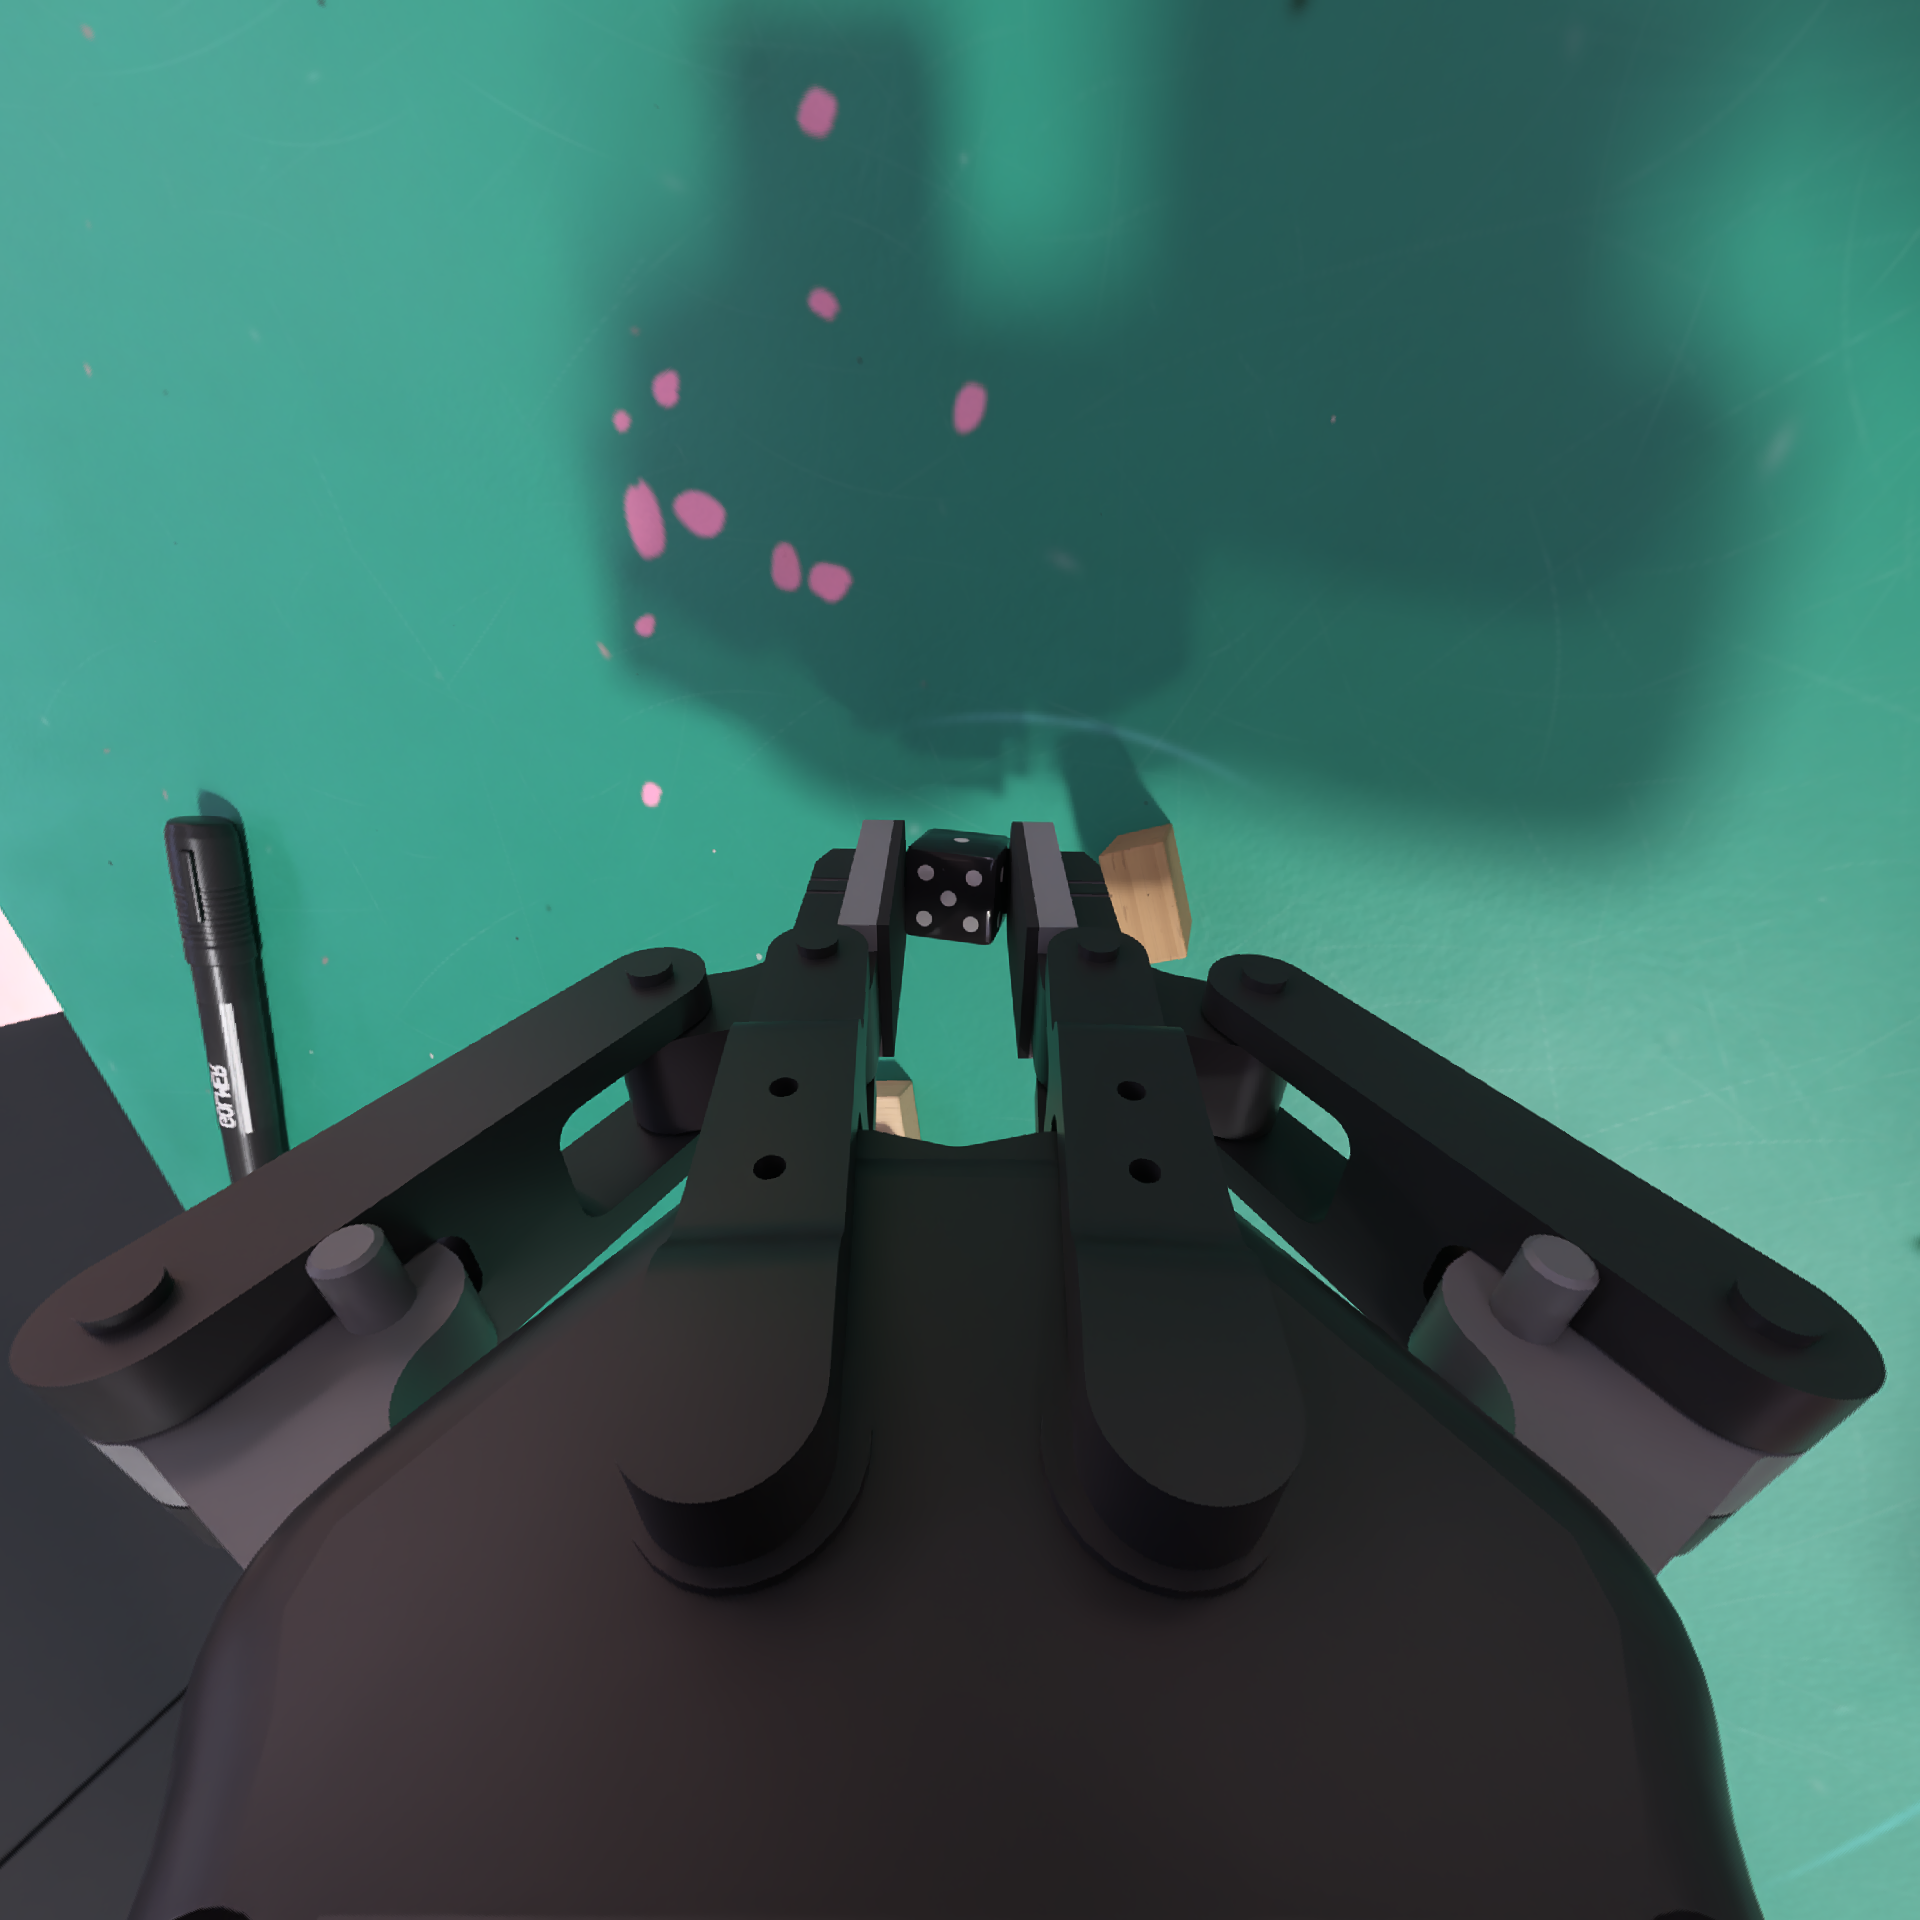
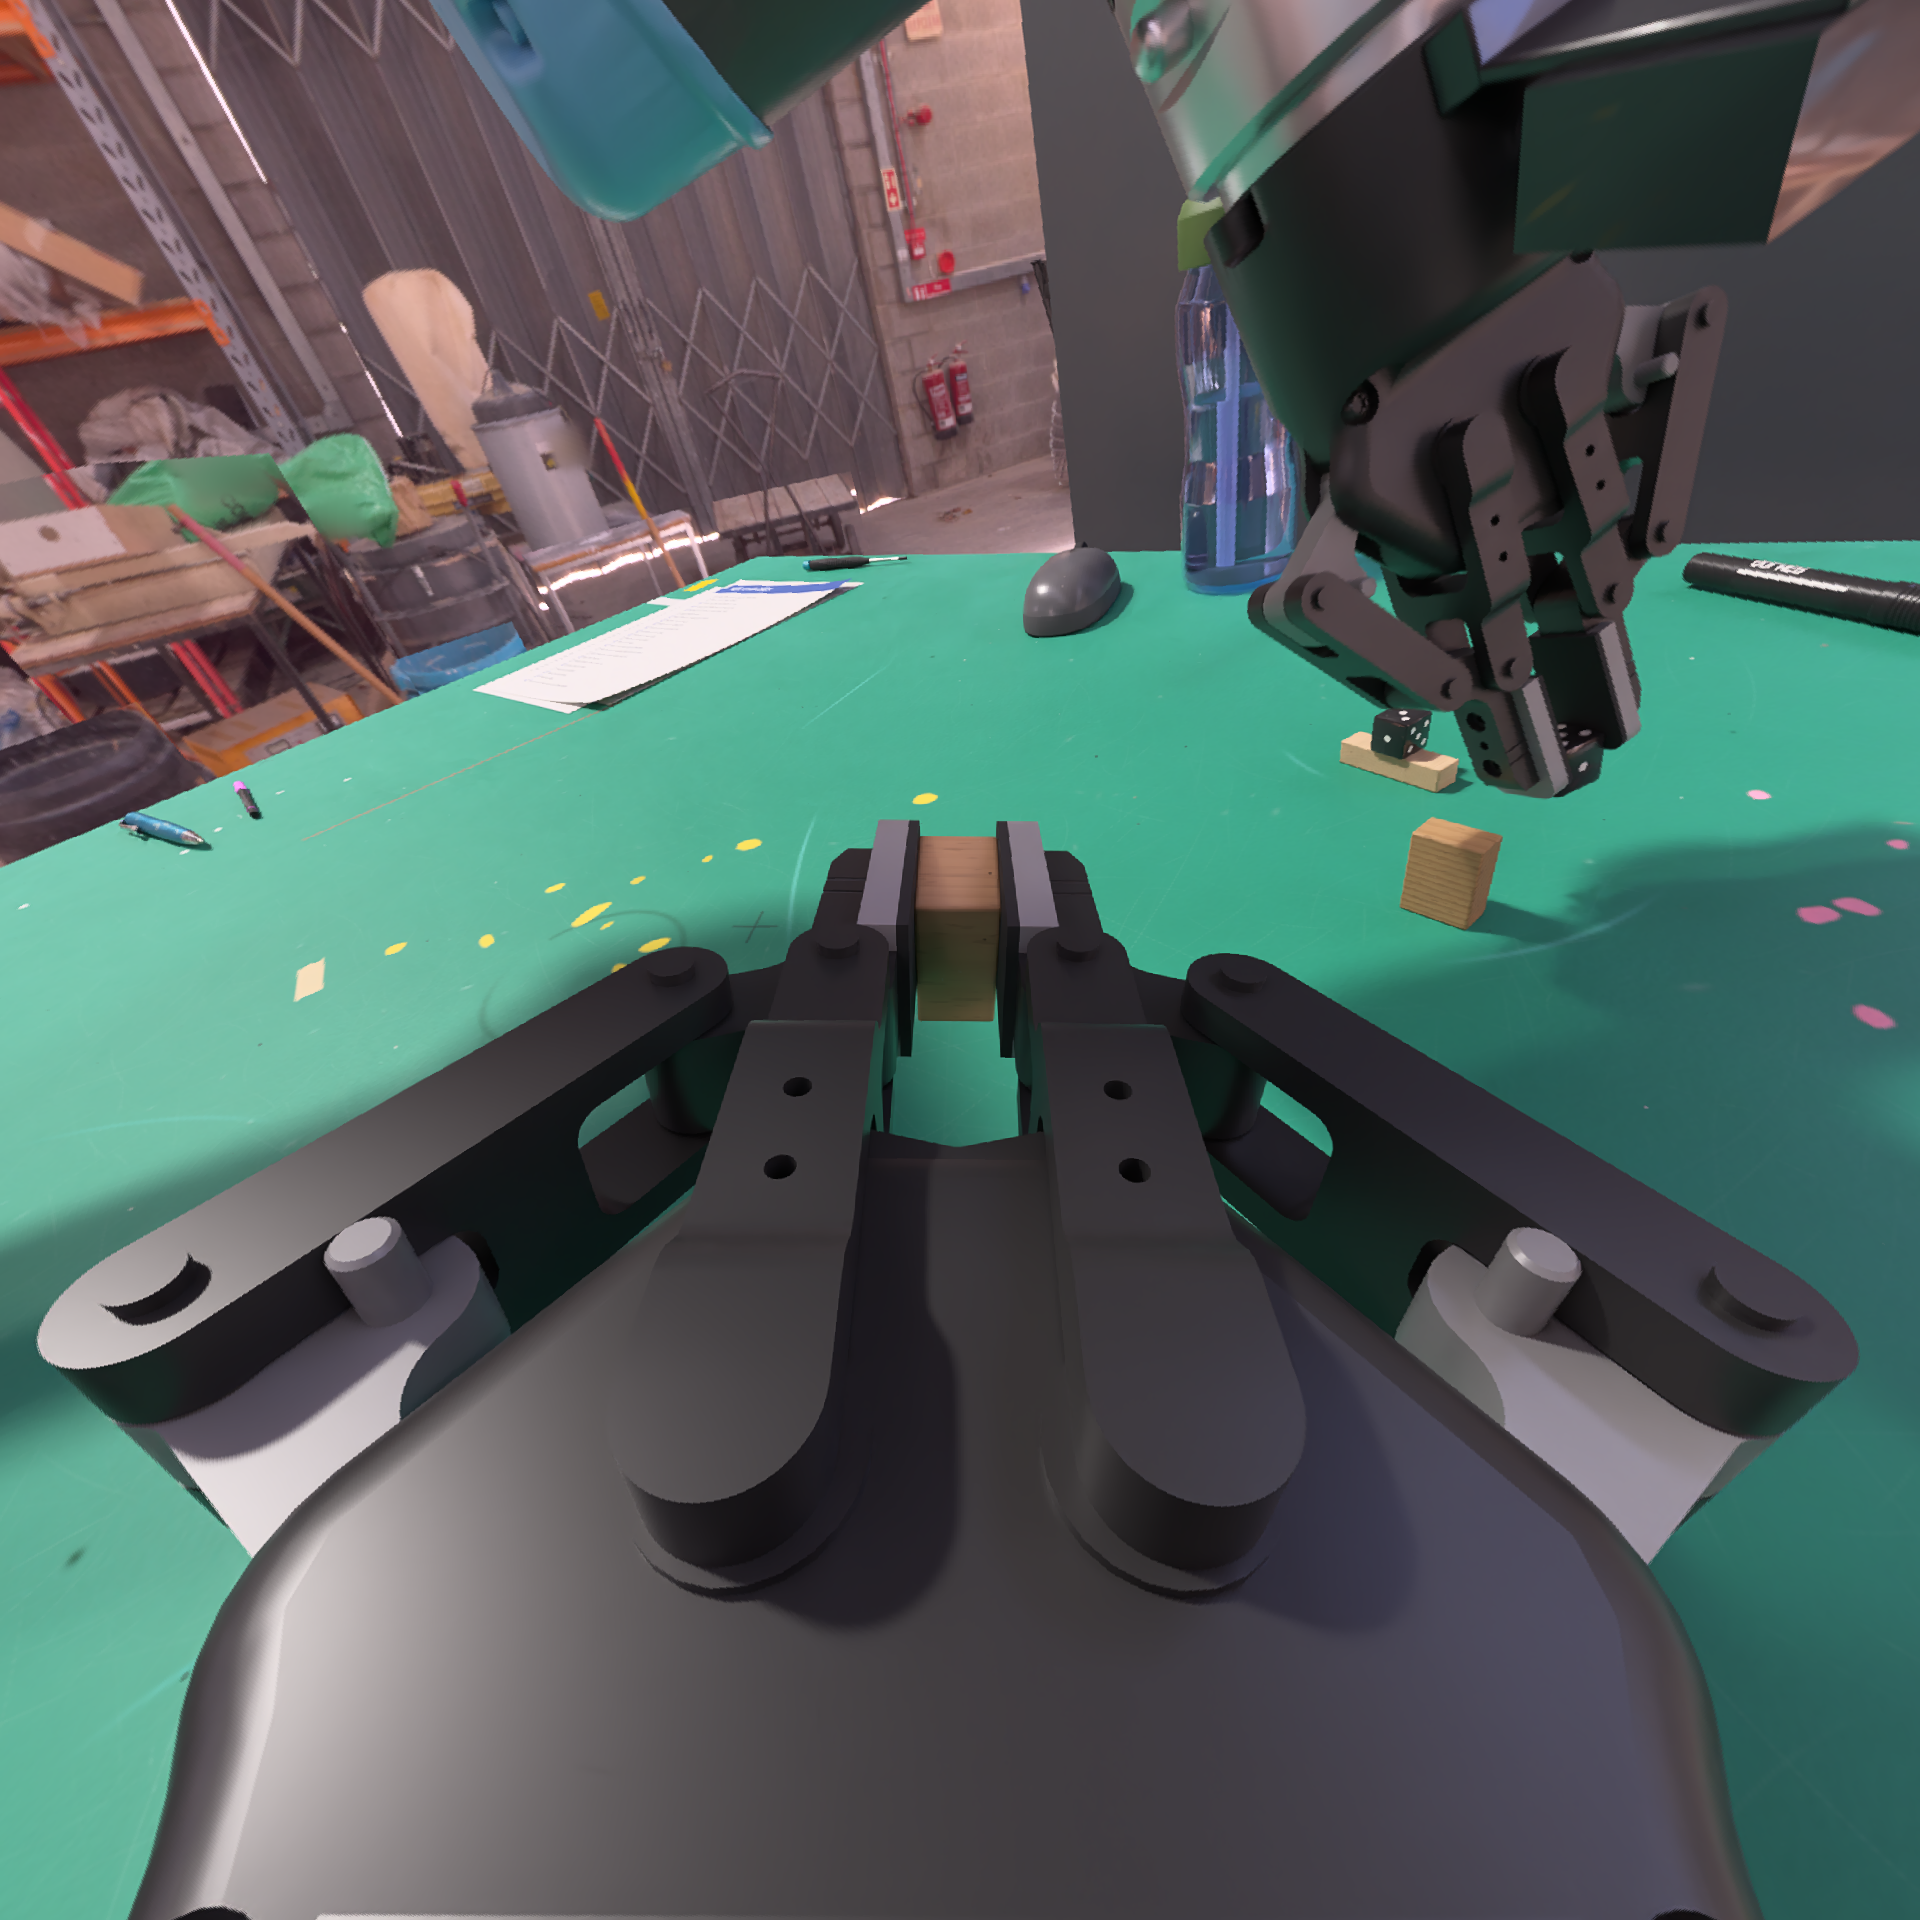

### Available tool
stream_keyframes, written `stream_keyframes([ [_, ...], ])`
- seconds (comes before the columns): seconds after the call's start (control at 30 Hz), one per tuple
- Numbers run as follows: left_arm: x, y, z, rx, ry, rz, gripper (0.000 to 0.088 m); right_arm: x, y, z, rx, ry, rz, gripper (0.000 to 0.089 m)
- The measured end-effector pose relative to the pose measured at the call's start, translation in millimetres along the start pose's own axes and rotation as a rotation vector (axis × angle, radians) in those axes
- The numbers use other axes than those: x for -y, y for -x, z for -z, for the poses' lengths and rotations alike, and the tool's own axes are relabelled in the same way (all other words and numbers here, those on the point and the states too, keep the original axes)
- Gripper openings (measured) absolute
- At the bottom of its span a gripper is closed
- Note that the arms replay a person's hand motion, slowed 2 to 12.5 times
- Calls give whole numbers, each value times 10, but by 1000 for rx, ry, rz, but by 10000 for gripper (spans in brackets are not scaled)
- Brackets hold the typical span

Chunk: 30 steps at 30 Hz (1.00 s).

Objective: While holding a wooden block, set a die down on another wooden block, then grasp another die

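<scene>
Green tabletop (image 2: 1143, 727) speckled with paint, backed by warehouse shelving (image 2: 125, 332).

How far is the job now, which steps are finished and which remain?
Done: one black die sits on the flat wooden block. In hand: the right gripper is shut on a wooden block, and the left gripper is shut on a second black die close above the green table. Left: nothing obvious, unless that die must be lifted.
</scene>
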<state>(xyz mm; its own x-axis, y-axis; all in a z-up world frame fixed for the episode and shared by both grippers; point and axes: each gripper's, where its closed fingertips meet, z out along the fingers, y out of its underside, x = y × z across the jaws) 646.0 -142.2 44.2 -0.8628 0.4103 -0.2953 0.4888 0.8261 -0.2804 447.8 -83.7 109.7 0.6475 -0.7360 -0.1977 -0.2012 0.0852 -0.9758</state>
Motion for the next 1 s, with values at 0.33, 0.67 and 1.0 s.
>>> stream_keyframes([
  [0.33,25,133,267,-19,-118,221,178,4,11,0,7,-2,-5,128],
  [0.67,-72,170,374,-2,-129,308,178,8,18,2,9,-4,-6,128],
  [1.0,-102,238,587,19,-226,446,178,10,15,5,9,-6,-10,128],
])
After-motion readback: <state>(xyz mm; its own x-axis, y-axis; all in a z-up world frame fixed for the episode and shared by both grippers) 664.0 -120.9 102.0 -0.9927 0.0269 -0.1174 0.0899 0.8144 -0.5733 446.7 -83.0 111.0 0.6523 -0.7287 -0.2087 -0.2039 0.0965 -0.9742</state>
